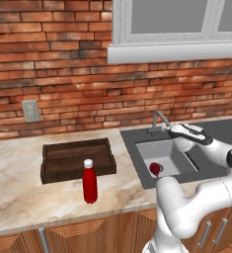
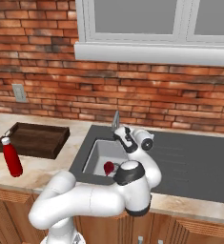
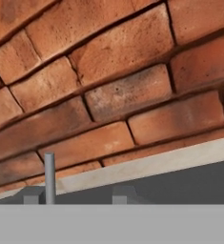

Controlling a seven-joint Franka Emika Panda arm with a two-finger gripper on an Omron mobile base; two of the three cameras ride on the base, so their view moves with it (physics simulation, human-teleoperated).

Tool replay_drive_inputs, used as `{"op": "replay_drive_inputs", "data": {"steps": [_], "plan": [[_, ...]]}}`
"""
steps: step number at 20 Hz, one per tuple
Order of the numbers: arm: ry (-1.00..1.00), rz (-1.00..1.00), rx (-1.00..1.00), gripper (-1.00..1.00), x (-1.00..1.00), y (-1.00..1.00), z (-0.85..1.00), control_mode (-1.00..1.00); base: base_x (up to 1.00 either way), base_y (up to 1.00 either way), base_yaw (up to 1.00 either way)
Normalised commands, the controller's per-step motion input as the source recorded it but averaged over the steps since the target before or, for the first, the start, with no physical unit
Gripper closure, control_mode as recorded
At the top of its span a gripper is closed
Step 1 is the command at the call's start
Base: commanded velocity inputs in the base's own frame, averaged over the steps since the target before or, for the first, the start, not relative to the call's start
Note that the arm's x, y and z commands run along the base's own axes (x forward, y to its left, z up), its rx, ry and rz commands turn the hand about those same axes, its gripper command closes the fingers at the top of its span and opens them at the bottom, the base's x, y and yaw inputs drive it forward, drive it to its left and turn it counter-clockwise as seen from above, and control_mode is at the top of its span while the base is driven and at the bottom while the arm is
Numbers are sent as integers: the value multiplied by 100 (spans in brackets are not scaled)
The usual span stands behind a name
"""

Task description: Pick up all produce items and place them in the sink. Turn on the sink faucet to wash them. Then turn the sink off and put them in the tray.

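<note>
The arm (image 1: 196,197) is glossy white, built of thick rounded tubular links with bulbous elbows. Dark charcoal rings mark the joints, one a broad black band at the elbow (image 2: 128,174). Behind the gripper, the white hand (image 1: 189,133) carries a black strip along its top.

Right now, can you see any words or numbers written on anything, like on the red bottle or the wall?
No readable text anywhere.
Red bottle: plain red with a white cap, no label.
Wall outlet plate: blank grey, no marks.
Wooden tray: bare wood, no writing.
Sink and faucet: no brand or signs to be seen.
Brick wall: just bricks and mortar.
</note>
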Motion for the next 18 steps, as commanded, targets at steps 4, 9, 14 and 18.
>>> {"op": "replay_drive_inputs", "data": {"steps": [4,9,14,18], "plan": [[2,0,3,100,0,-76,-38,-100,0,0,0],[1,0,3,100,0,-78,-43,-100,0,0,0],[0,0,3,100,0,-80,-47,-100,0,0,0],[0,0,3,100,0,-78,-49,-100,0,0,0]]}}
